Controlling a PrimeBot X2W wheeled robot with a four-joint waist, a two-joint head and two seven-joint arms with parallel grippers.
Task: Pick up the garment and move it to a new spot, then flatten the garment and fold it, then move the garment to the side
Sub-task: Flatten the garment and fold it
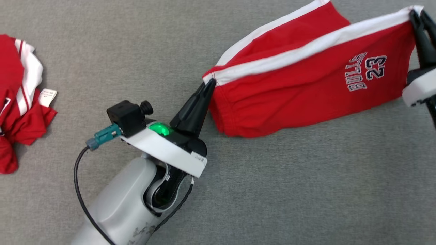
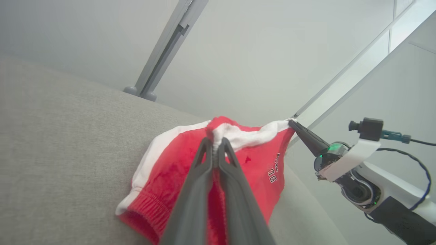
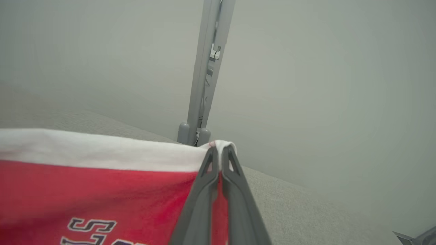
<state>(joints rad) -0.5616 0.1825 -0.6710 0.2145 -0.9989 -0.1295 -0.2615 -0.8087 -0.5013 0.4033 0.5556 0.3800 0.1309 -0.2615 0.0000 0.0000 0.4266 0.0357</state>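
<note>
Now left jaws and right jaws each clamp a white-striped corner of the red garment [image 1: 289, 98].

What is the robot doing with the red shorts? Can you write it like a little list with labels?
garment: red fabric shorts with white stripes and a "BULLS 23" print
left gripper: shut on one white-striped corner
right gripper: shut on the opposite corner
garment state: stretched between both grippers, not yet folded; lower part seems to rest on the surface
surface: grey fabric surface
also there: crumpled pile of red and white clothes, apart from the shorts, at the robot's left
</note>
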